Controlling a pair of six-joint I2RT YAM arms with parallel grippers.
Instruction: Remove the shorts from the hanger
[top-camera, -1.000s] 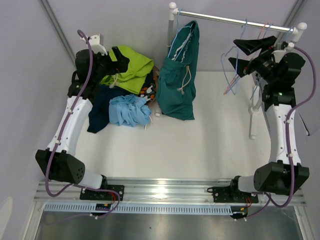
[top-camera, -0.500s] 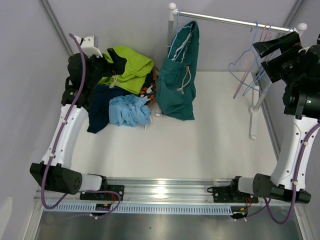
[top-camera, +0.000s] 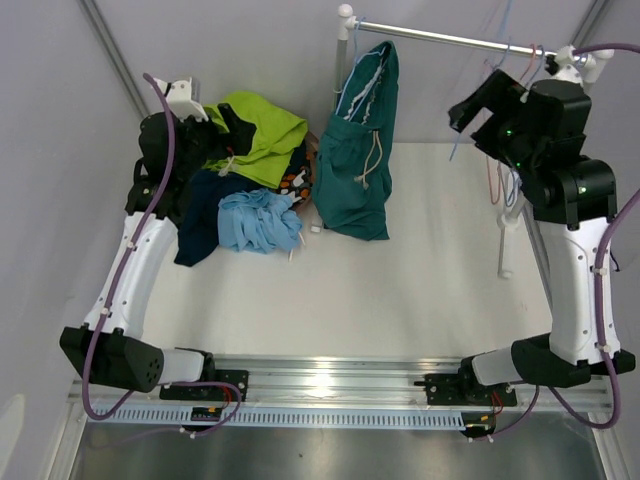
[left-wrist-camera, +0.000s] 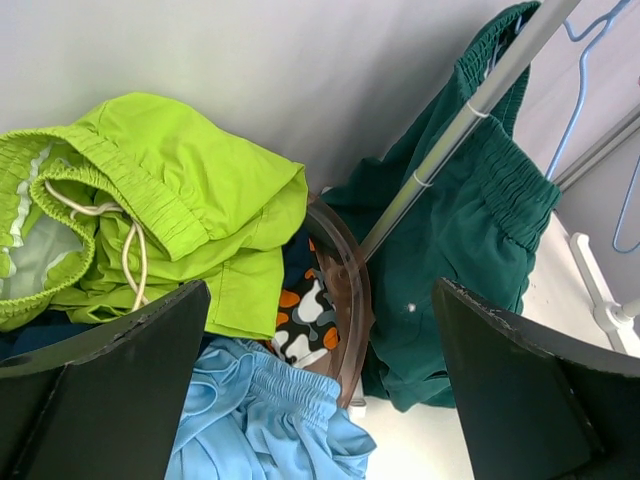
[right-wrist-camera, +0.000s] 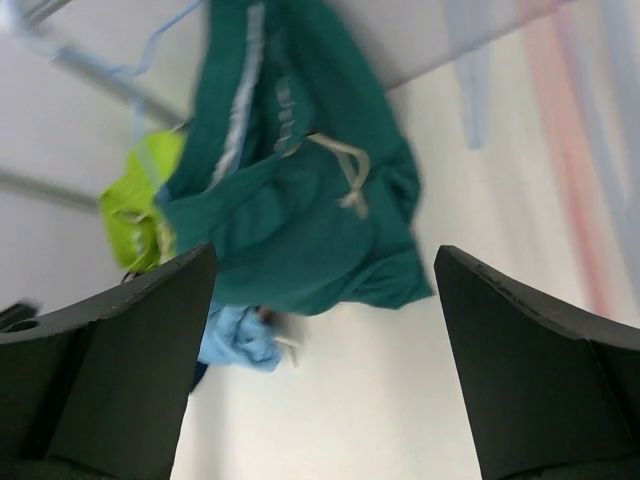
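The teal shorts (top-camera: 360, 150) hang on a light blue hanger (top-camera: 350, 62) at the left end of the rail (top-camera: 460, 40), their hem reaching the table. They also show in the left wrist view (left-wrist-camera: 470, 230) and the right wrist view (right-wrist-camera: 300, 210). Lime green shorts (top-camera: 262, 135), navy shorts (top-camera: 205, 215), light blue shorts (top-camera: 260, 220) and patterned shorts (top-camera: 297, 180) lie piled at the back left. My left gripper (top-camera: 235, 125) (left-wrist-camera: 320, 290) hovers open over that pile, holding nothing. My right gripper (top-camera: 480, 105) (right-wrist-camera: 325, 255) is open and empty in the air right of the teal shorts, pointing toward them.
Several empty hangers (top-camera: 497, 170) dangle at the rail's right end, close behind my right arm. The rack's white post (top-camera: 510, 225) stands at the right. A brown see-through bin shows at the pile's edge. The grey walls are close on both sides.
My right arm swung out to the right, then back left in front of the rail, now facing the teal shorts. The empty hangers swayed. My left arm barely moved.
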